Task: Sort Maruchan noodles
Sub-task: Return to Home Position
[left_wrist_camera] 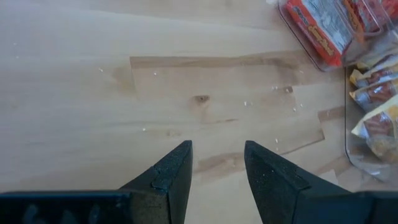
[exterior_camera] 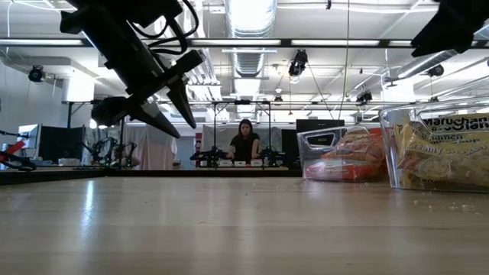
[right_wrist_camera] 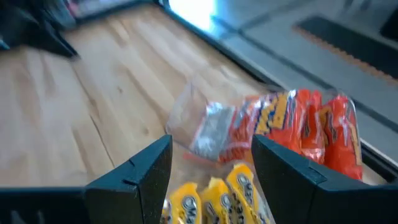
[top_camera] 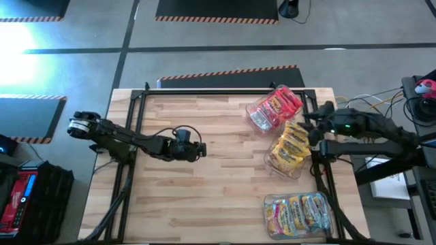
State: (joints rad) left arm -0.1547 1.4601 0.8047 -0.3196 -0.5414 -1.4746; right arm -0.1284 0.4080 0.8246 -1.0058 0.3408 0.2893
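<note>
Maruchan noodles lie sorted in three clear bins along the tabletop's right edge, and with my right gripper wide and empty over them, a low retreat could snag a bin; my left gripper, also parted, hovers left of centre.

The pale wooden counter spreads beneath the left claw, and small crumbs lie scattered on it just ahead of the claw's tips. Three clear bins stand in a line well ahead of that claw, along the counter's opposite edge. A person shows in the room far beyond the claw.
</note>
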